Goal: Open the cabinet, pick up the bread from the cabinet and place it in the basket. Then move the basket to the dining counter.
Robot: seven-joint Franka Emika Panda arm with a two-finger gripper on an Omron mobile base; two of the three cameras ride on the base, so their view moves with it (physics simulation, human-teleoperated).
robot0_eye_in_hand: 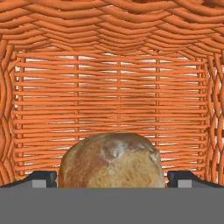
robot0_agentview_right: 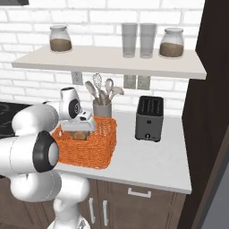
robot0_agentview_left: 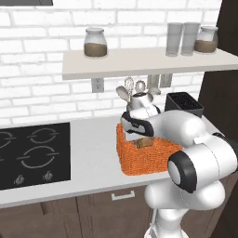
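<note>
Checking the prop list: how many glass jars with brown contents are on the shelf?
2. One jar stands at the left end of the shelf; the other jar stands near the right end, beside two empty glasses. None looks hidden.

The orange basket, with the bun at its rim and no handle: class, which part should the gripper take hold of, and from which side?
Probably from above, pinching one upright woven wall at the rim of the basket, since it has no handle. The bread is held between the gripper's fingers.

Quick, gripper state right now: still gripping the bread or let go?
Gripper: still gripping the bread, fingertips against either side of it, holding it at the basket's rim.
</note>
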